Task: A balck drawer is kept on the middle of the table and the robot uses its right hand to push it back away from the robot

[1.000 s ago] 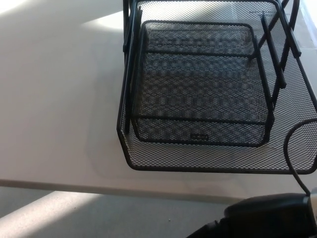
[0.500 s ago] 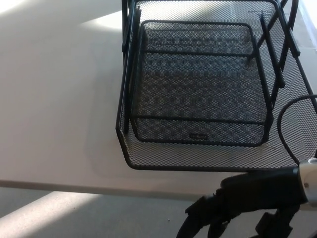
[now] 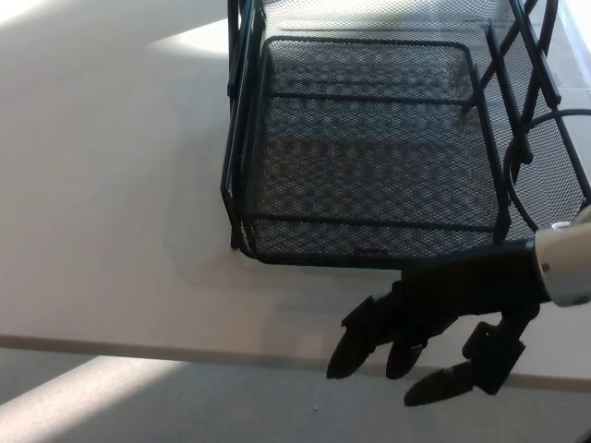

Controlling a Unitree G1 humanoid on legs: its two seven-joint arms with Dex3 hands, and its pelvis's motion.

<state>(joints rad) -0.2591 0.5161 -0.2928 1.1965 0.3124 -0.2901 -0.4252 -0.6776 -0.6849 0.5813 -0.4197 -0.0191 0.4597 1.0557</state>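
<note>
A black wire-mesh drawer unit [image 3: 369, 148] stands on the white table [image 3: 111, 231], right of the middle. The front edge of its upper drawer [image 3: 369, 258] lies about flush with the tray below it. My right hand [image 3: 434, 318] comes in from the right, just in front of that front edge and at or very near it. It hovers over the table's near edge, open, fingers apart and pointing left and down, holding nothing. My left hand does not show.
A thin black cable [image 3: 517, 166] loops over the right side of the mesh unit up from my right wrist. The table's near edge runs across the bottom, with grey floor [image 3: 138, 406] below it. Bare tabletop lies left of the unit.
My right hand has come up from the bottom right to the drawer's front. The upper drawer, which stuck out toward me, has slid back over the lower tray.
</note>
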